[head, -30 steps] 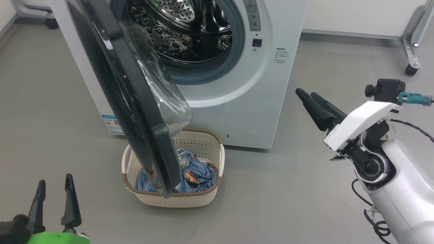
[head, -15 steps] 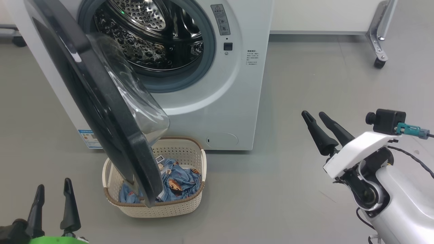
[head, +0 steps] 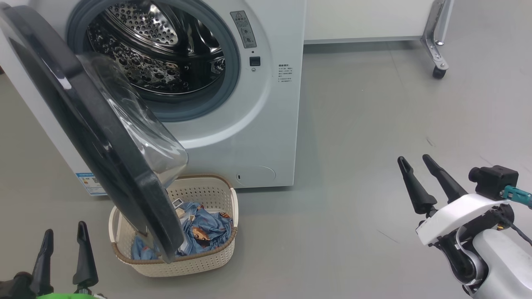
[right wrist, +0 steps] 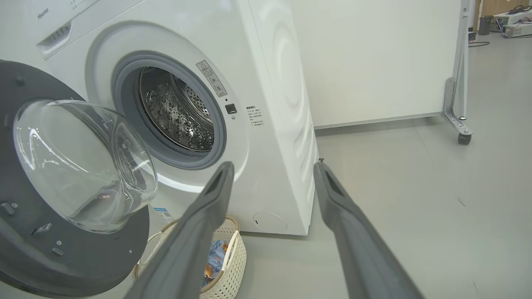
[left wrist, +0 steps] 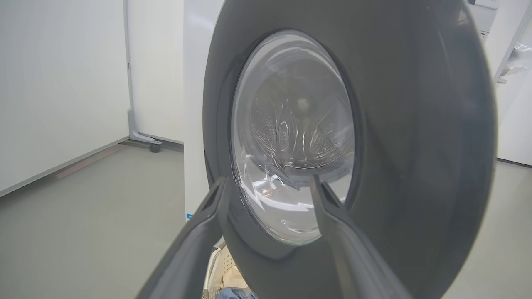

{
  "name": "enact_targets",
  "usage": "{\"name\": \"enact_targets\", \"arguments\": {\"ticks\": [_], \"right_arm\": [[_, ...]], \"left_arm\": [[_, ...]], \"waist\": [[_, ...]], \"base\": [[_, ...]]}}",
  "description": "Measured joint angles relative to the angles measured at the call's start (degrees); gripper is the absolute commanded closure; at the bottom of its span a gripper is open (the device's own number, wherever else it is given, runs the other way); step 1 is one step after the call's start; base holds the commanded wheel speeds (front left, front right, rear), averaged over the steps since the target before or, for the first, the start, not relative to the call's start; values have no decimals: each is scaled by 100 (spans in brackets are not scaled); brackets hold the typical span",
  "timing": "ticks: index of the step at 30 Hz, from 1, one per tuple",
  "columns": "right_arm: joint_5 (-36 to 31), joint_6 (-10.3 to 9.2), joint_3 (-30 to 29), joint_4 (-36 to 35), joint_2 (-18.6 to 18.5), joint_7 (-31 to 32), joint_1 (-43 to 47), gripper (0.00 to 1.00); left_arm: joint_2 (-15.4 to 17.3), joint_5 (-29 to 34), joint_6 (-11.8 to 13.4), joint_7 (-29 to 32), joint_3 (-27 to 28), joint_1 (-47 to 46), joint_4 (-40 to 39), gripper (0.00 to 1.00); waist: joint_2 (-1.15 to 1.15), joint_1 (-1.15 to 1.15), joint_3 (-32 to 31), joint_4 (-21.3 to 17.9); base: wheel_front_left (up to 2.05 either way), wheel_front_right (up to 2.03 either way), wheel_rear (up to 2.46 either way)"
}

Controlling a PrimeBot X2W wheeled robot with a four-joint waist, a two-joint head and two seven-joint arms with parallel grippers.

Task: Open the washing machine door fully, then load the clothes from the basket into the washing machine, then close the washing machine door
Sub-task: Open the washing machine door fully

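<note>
both jaws wide open & empty, washing machine door (head: 83,128) swung out over basket (head: 199,265) w/ clothes (head: 203,226).

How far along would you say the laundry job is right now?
Done: the washing machine door stands open, though it overhangs the basket, so perhaps not fully. In hand: nothing; the left gripper and right gripper are open and empty. Left: the clothes lie in the basket, the drum looks empty, then closing.
</note>
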Motion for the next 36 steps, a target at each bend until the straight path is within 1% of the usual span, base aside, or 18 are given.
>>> {"name": "enact_targets", "arguments": {"ticks": [7, 10, 17, 36], "right_arm": [[-452, -8, -22, 185, -113, -81, 26, 0], [-476, -60, -79, 224, -69, -82, 58, 0], [-664, -60, -94, 281, 88, -90, 166, 0], [-935, -58, -428, 332, 291, -122, 166, 0]], "left_arm": [[-12, 27, 0, 0, -37, -2, -45, 0], [-15, 46, 0, 0, -37, -3, -74, 0], [-22, 47, 0, 0, -36, -5, -75, 0], [-41, 54, 0, 0, -34, -12, -73, 0]], "waist": [[0, 0, 64, -60], [0, 0, 74, -50], [0, 0, 92, -19], [0, 0, 96, 30]], "base": [[0, 0, 0], [0, 0, 0], [0, 0, 0], [0, 0, 0]]}}
